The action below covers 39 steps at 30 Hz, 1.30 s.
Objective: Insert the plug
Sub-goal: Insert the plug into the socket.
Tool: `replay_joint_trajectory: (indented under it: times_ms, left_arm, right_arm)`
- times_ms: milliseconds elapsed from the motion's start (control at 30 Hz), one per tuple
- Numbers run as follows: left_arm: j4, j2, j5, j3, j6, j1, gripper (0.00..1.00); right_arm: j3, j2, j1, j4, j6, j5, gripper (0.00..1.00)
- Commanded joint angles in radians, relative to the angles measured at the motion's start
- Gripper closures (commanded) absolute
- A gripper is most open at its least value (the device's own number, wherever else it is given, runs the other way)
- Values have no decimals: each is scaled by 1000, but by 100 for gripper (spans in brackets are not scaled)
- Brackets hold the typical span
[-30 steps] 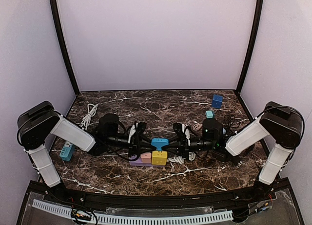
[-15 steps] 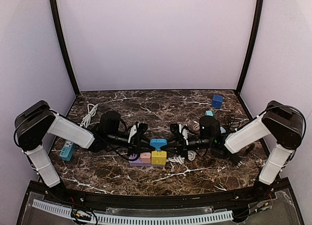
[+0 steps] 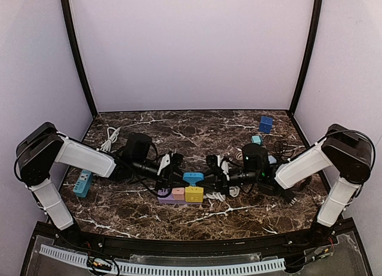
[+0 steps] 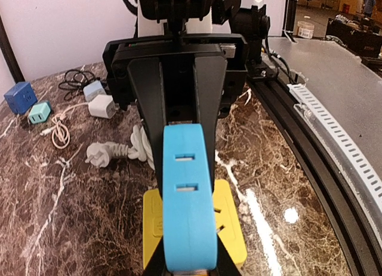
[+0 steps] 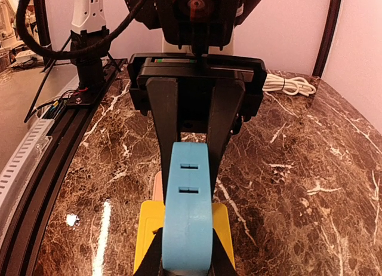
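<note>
While you are pinching blue plug (image 3: 193, 178) from both sides, left gripper (image 3: 181, 179) and right gripper (image 3: 208, 180) are clamping opposite ends; plug is sitting between jaws, directly above yellow socket block (image 3: 194, 194); contact with block unclear.

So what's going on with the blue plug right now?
The left gripper and right gripper are both shut on the blue plug, one at each end. They hold it over the yellow block on the table. Whether it has gone in yet, the views do not show.
</note>
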Motion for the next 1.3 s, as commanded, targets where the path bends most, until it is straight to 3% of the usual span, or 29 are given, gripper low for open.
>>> replay_joint_trajectory:
  times_ms: [0,500,800,900,967,1000,1067,1167,1267]
  left_arm:
    - [-240,32,-19,2,110,-40,99]
    - [-278,33,-26,25,73,-43,99]
    - [-290,29,-30,32,84,-43,99]
    - [-265,14,-32,19,77,-43,98]
    - [-220,-5,-43,13,37,-43,71]
    - [-191,-11,-46,13,21,-42,49]
    - [-161,-34,-56,11,-10,-41,34]
    - [-153,-72,-82,-4,-12,-38,29]
    - [-172,-105,-106,-21,4,-38,27]
  right_arm:
    - [-47,76,78,-262,-28,-2,100]
    - [-137,140,33,-124,12,-17,100]
    - [-93,135,41,-209,-30,12,100]
    - [-76,125,43,-219,-24,5,92]
    - [-47,108,42,-242,-22,3,83]
    - [-29,98,43,-262,-21,9,80]
    - [-1,73,44,-296,-30,19,72]
    - [7,30,43,-294,-40,33,67]
    - [23,1,44,-309,-36,45,53]
